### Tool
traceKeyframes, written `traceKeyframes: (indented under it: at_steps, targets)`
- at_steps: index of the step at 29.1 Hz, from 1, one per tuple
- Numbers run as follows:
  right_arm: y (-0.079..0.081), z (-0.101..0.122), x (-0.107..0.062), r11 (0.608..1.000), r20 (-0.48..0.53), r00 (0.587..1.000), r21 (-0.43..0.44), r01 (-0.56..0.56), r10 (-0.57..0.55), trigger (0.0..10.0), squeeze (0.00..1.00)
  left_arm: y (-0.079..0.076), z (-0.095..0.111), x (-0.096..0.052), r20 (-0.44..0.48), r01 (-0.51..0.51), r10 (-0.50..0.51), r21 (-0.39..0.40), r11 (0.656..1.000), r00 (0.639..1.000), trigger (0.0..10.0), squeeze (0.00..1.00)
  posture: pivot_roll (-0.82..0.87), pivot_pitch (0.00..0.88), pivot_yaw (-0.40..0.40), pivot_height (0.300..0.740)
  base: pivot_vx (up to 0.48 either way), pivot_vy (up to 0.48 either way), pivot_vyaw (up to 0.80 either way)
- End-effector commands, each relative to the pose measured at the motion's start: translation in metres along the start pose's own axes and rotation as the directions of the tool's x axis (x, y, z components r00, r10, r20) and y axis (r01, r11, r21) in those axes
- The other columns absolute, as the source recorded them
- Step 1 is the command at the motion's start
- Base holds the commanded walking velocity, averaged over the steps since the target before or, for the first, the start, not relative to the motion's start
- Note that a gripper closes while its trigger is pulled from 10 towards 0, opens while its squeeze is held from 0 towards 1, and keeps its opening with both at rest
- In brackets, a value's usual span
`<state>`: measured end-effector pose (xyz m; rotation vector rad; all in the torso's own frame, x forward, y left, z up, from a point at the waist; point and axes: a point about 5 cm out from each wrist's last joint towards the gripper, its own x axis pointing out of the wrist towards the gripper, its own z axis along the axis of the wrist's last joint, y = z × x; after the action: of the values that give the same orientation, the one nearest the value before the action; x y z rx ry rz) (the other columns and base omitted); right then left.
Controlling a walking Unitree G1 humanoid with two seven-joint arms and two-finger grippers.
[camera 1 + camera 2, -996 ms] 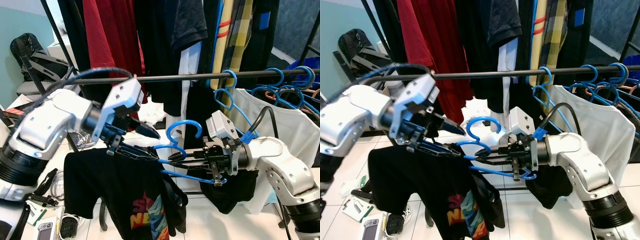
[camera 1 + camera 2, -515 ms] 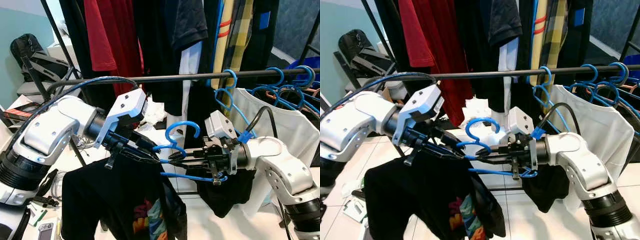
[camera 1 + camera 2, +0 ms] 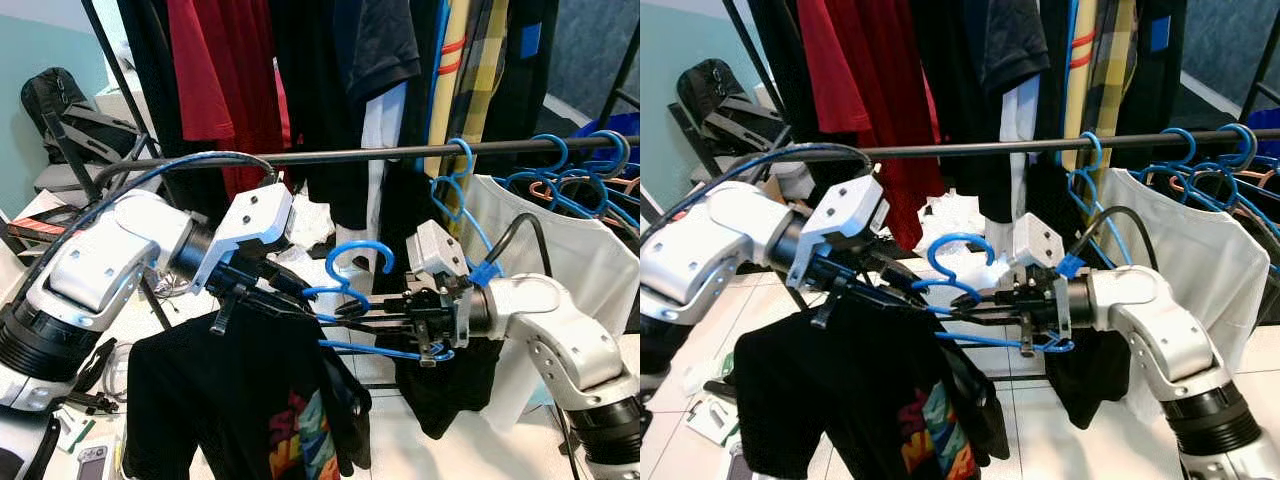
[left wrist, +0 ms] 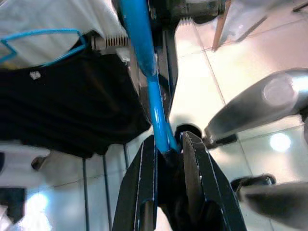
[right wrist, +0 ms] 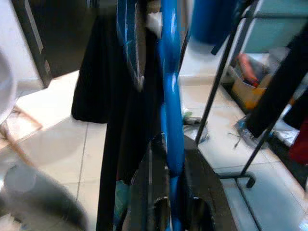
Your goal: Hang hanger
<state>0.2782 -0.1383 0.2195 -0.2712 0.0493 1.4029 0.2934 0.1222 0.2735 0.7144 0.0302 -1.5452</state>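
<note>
Both tools clamp blue hanger (image 3: 350,290): left tool (image 3: 300,300), right tool (image 3: 350,312). Shirt (image 3: 240,400) hangs below. Best: lift level, hook over rail (image 3: 400,153).

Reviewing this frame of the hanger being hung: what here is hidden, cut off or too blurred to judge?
- Head views: the blue plastic hanger has its left shoulder buried in the black printed T-shirt.
- Head views: the shirt's hem is cut off by the bottom edge.
- Right wrist view: the right end effector clamps the hanger, but motion blur smears everything beyond.
- Left wrist view: the left end effector grips the bar; the floor behind is glare.
</note>
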Motion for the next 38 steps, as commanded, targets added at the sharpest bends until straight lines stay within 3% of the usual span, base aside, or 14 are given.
traceKeyframes:
  at_steps: [1,20,31,33,38]
  targets:
    - [0.002,0.016,0.005,0.999,0.078,0.997,-0.042,-0.026,0.029,10.0,1.00,0.005,-0.013,0.004,-0.052,-0.062,0.061,-0.027,0.998,0.997,0.0,0.00,-0.08,0.000,0.104,0.740,0.000,0.000,0.00]
    - [0.000,0.009,-0.005,0.999,0.058,0.998,-0.030,0.027,-0.025,10.0,1.00,0.021,-0.017,-0.012,-0.120,-0.137,0.144,0.064,0.989,0.982,0.0,0.00,-0.07,0.000,0.106,0.740,0.000,0.000,0.00]
    - [-0.002,0.007,-0.036,0.988,0.078,0.985,0.000,0.153,-0.153,10.0,1.00,0.042,-0.012,-0.038,-0.240,-0.193,0.243,0.215,0.957,0.940,0.0,0.00,-0.08,0.000,0.113,0.740,0.000,0.000,0.00]
    - [0.001,0.006,-0.044,0.985,0.090,0.981,0.019,0.172,-0.173,10.0,1.00,0.046,-0.011,-0.043,-0.256,-0.192,0.255,0.248,0.950,0.933,0.0,0.00,-0.08,0.000,0.115,0.740,0.000,0.000,0.00]
    - [0.016,-0.004,-0.043,0.987,0.089,0.985,0.077,0.139,-0.145,10.0,1.00,0.053,-0.006,-0.048,-0.285,-0.164,0.262,0.326,0.931,0.922,0.0,0.00,-0.08,0.000,0.117,0.740,0.000,0.000,0.00]
